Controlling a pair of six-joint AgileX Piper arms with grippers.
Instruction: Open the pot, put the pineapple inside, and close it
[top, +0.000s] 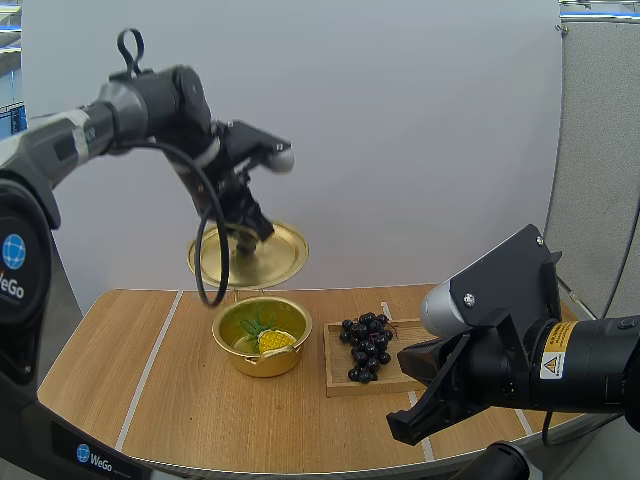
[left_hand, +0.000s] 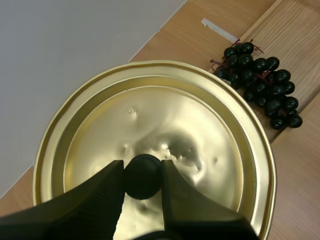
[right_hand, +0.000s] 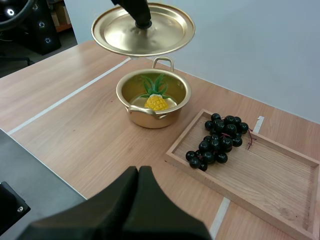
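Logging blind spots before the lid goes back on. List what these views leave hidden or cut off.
High view: the right arm covers the wooden tray's right end.
High view: the left end effector hides the lid's knob.
Right wrist view: the pot's wall hides the pineapple's base.
Left wrist view: the lid blocks whatever lies under it, so its alignment with the pot cannot be judged.

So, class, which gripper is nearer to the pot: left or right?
Left. The left gripper holds the lid in the air close to the pot; the right gripper, shut, is farther off, beyond the tray.
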